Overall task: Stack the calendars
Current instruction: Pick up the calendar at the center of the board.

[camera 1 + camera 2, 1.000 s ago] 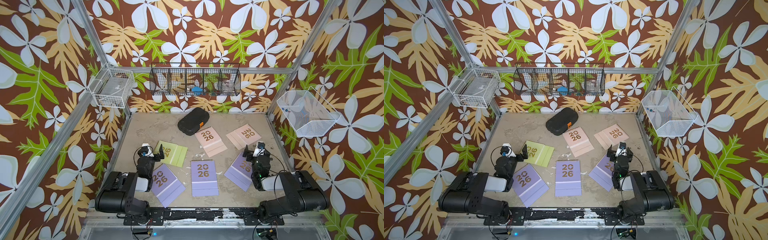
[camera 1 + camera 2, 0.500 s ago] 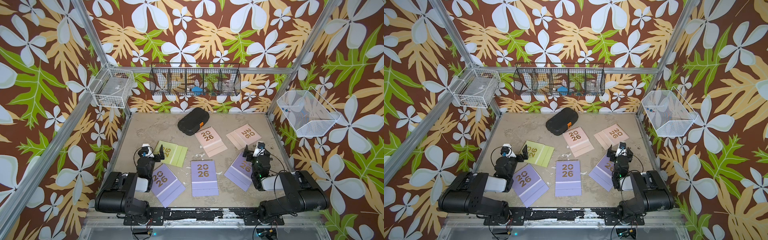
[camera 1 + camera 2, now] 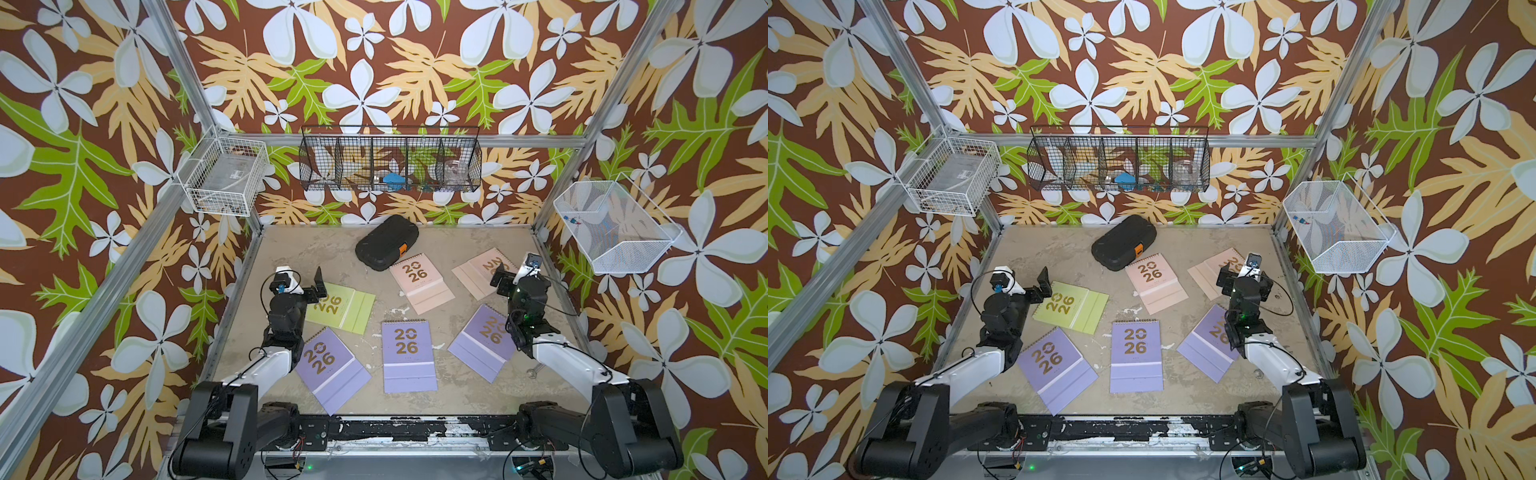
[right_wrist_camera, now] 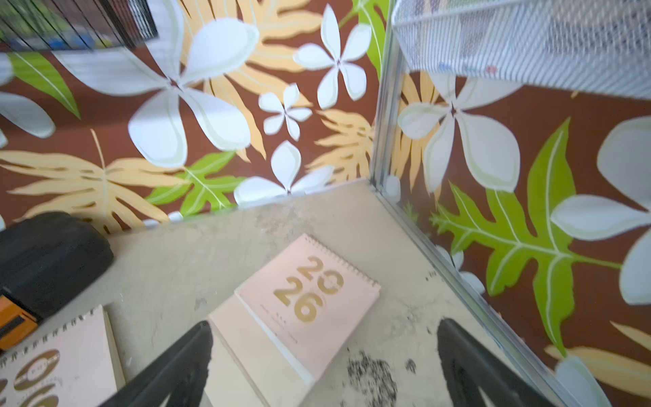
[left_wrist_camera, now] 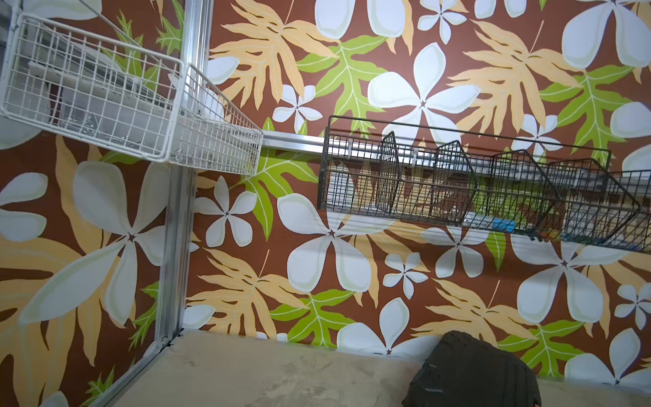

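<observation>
Several calendars with gold "2026" covers lie flat and apart on the table. Three are lilac [image 3: 332, 368] [image 3: 409, 355] [image 3: 484, 340], two are pale pink [image 3: 422, 282] [image 3: 478, 272] and one is lime green [image 3: 340, 307]. My left gripper [image 3: 308, 283] hovers over the green calendar's left end, open, and its fingers do not show in the left wrist view. My right gripper [image 4: 324, 352] is open over the back-right pink calendar [image 4: 310, 296], fingers [image 4: 197, 352] wide apart, holding nothing. The second pink calendar [image 4: 60, 363] also shows in the right wrist view.
A black rounded case with an orange tab [image 3: 386, 243] lies at the back middle of the table [image 3: 299, 257]. A black wire basket [image 3: 390, 164] hangs on the back wall. White wire baskets hang at left [image 3: 226, 178] and right [image 3: 615, 226].
</observation>
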Controlling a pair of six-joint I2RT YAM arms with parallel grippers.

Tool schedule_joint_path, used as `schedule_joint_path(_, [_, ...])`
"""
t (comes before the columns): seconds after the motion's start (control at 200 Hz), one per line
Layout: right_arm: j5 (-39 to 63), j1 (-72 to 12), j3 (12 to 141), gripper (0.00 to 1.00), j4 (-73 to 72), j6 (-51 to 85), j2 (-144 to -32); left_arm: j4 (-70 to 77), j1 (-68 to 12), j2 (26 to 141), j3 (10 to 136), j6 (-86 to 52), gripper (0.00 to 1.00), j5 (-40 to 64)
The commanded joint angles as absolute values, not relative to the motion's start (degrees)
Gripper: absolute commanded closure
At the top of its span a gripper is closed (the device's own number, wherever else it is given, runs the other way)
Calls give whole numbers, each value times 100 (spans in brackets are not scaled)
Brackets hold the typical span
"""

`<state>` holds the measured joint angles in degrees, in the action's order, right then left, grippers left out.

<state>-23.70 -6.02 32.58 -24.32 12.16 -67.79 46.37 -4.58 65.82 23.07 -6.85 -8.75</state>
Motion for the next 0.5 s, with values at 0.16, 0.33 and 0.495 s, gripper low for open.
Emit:
schedule_joint_path(0.16, [-2287, -602, 3990, 0, 1552, 2731, -5611, 2282, -1205, 5797, 3103, -2076, 8, -1054])
schedule_joint_path(0.33, [-1410, -408, 4135, 0, 2463, 3058, -5479, 2028, -2130, 5904, 3209, -2636, 15, -1054])
schedule_joint_path(0.495, [-697, -64, 4103, 0, 2921, 3407, -6031, 1829, -3045, 6550, 3584, -2953, 15, -1056])
